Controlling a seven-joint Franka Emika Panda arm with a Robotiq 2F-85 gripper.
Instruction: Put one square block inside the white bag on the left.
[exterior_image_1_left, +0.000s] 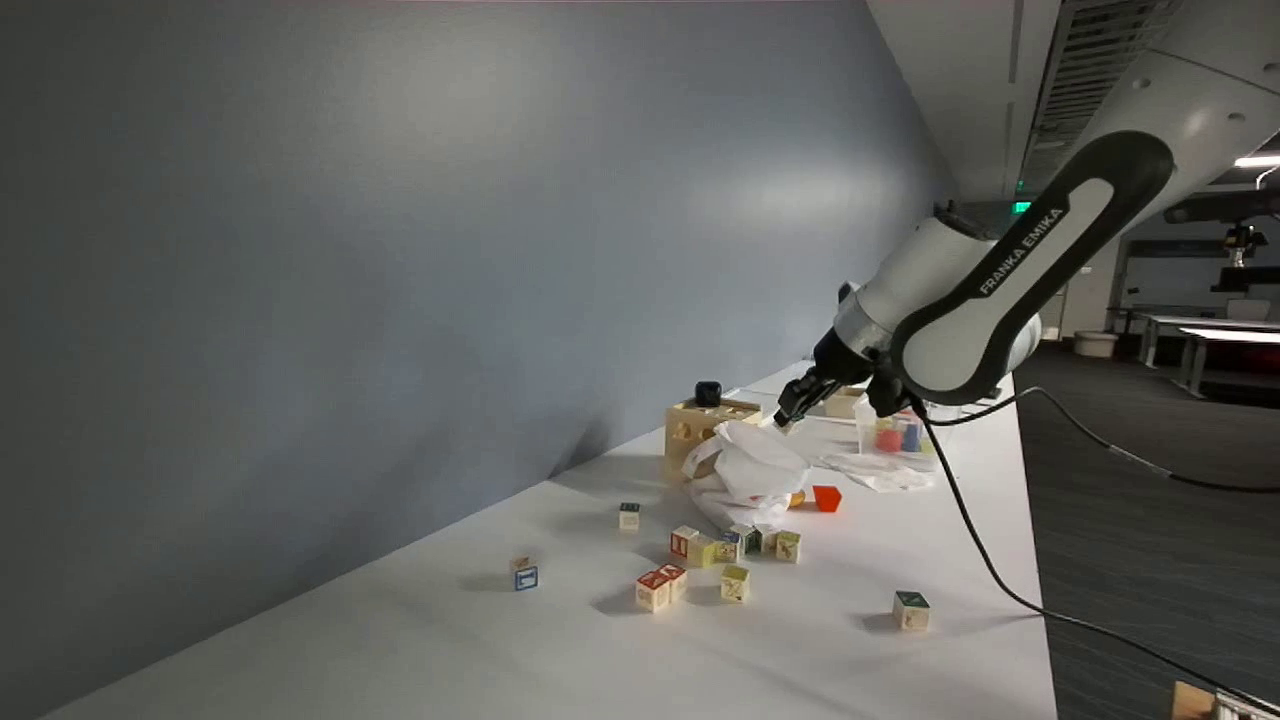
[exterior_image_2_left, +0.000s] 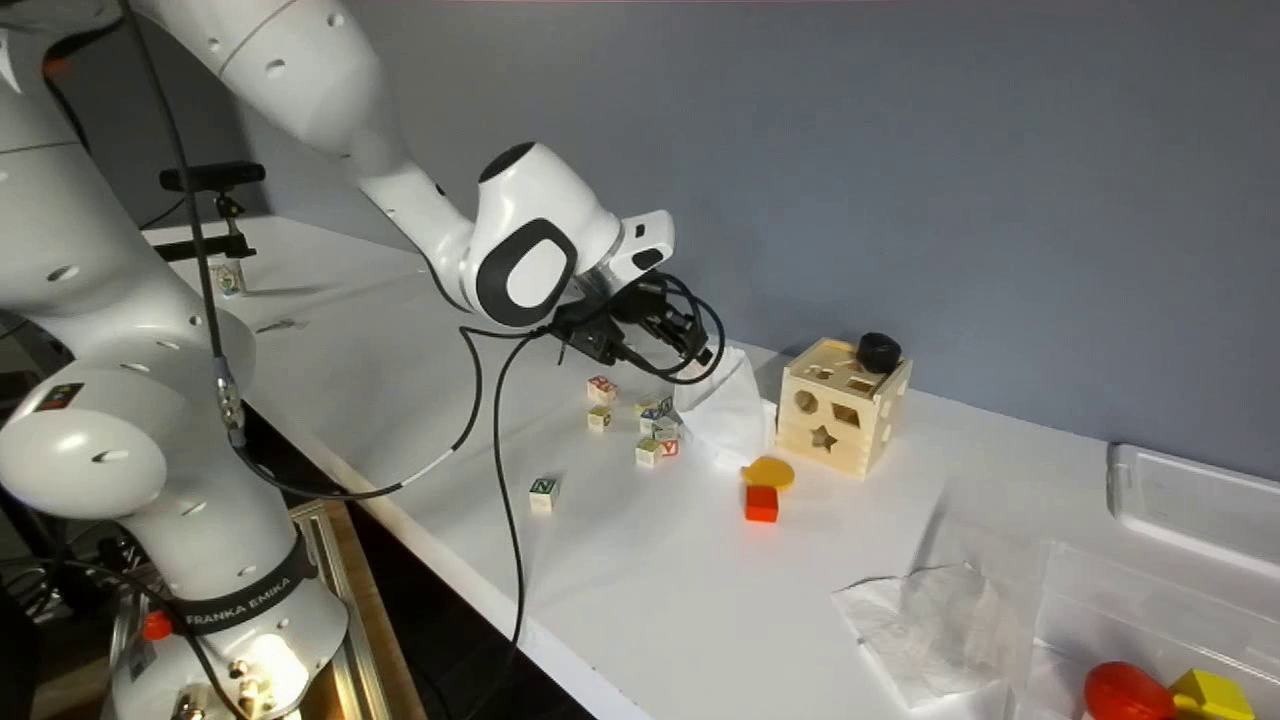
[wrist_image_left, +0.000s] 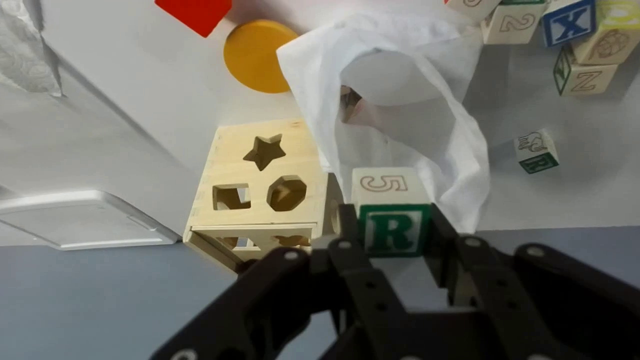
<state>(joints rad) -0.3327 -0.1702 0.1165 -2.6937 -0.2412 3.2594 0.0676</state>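
My gripper (wrist_image_left: 392, 220) is shut on a square letter block (wrist_image_left: 395, 232), with a green R face and a 5 face showing in the wrist view. The white bag (wrist_image_left: 312, 75) stands with its mouth open in that view, and the held block overlaps its lower rim. The white bag also shows in both exterior views (exterior_image_1_left: 750, 465) (exterior_image_2_left: 728, 412). There the gripper (exterior_image_1_left: 785, 412) (exterior_image_2_left: 705, 355) is in the air close to the bag's top. A pinkish-brown item shows partly inside the bag. Other square blocks (exterior_image_1_left: 653, 590) lie on the table beside the bag.
A wooden shape-sorter box (exterior_image_2_left: 822, 440) with a black piece (exterior_image_2_left: 879, 352) on top stands beside the bag, near the wall. An orange disc (exterior_image_2_left: 770, 471) and a red block (exterior_image_2_left: 761, 504) lie close by. A clear bin (exterior_image_2_left: 1040, 610), lid (exterior_image_2_left: 1190, 515) and flattened plastic bag (exterior_image_2_left: 930, 630) are farther off.
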